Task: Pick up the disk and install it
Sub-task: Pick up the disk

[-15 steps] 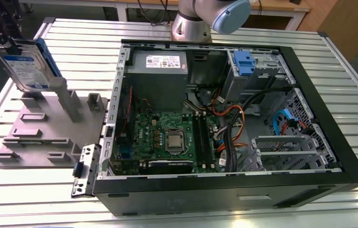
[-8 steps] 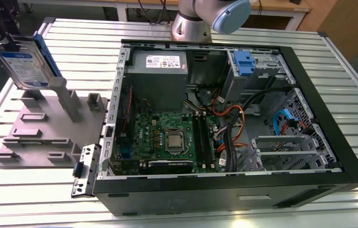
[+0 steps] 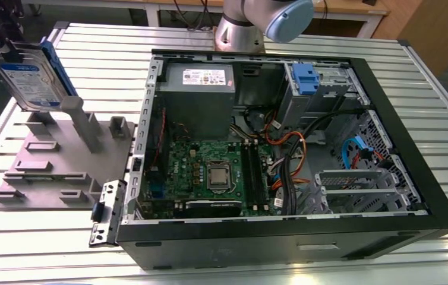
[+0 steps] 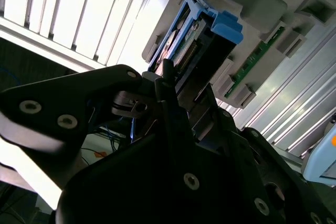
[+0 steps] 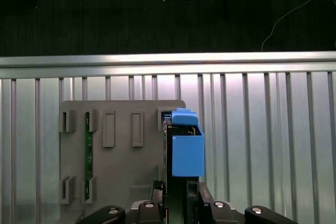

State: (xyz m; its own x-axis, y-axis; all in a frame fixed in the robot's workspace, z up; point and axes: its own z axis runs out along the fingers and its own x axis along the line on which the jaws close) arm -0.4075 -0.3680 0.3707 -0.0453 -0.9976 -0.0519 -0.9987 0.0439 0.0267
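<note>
Disk [image 5: 187, 153] held up clear above grey holder [image 5: 121, 171] on tabletop [image 5: 262, 140], just ahead of hand [image 5: 176, 195], hand grips it

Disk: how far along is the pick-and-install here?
Done: the disk is picked up and lifted out of the grey fixture, outside the computer case. In hand: in both wrist views the gripper is close up against the disk's end; it grips the disk. Left: carrying to the case and installation.
</note>
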